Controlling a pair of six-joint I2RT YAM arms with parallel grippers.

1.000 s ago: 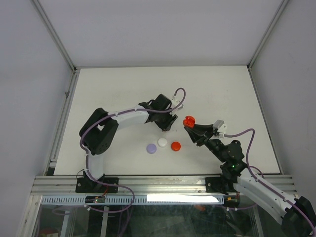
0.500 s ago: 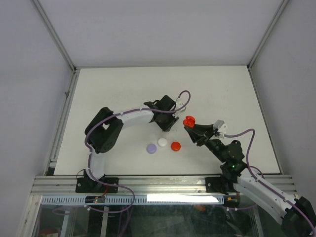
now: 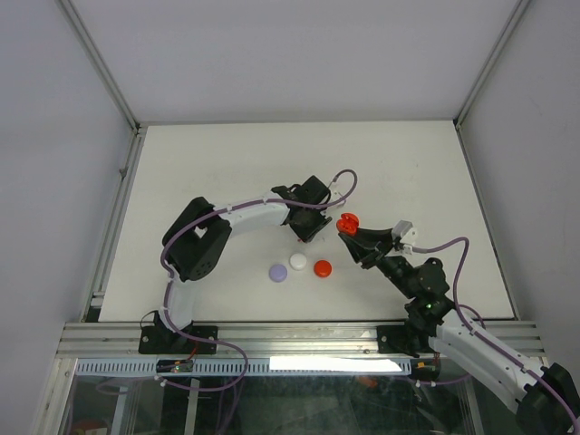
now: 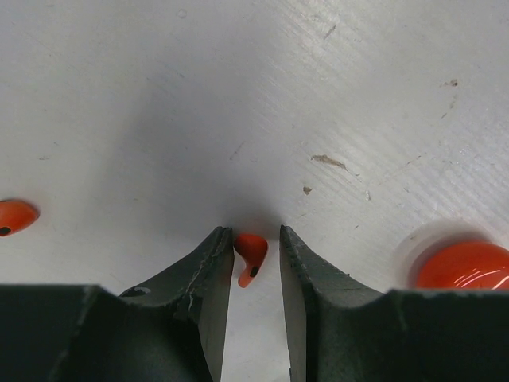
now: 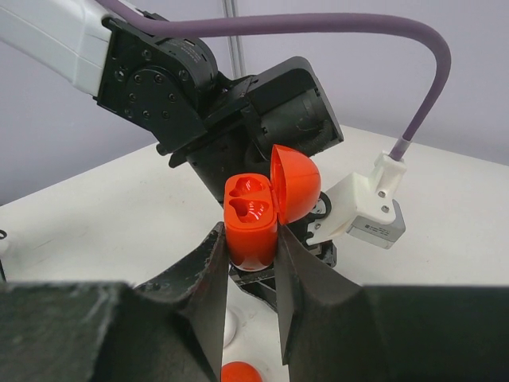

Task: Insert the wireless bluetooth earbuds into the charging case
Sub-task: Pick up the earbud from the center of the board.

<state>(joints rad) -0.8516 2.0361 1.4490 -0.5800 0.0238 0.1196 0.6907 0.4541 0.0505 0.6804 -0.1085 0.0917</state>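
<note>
While right fingers [image 5: 250, 263] clamp open red case [image 5: 258, 211], left fingers [image 4: 254, 263] closing on red earbud [image 4: 251, 253] mid-table

Left arm [image 3: 263, 213] blocks the table [image 3: 199, 163] beside three pucks [image 3: 298, 266].

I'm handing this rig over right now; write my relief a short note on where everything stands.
Left gripper: jaws either side of a red earbud, above the table; a firm grip can't be confirmed.
Right gripper: shut on the red case, held up, lid open, both wells empty.
A second red bud lies on the table to the left in the left wrist view.
Purple, white and red pucks sit in a row in front of the arms.
Done: case opened and presented.
Left: seat both buds.
</note>
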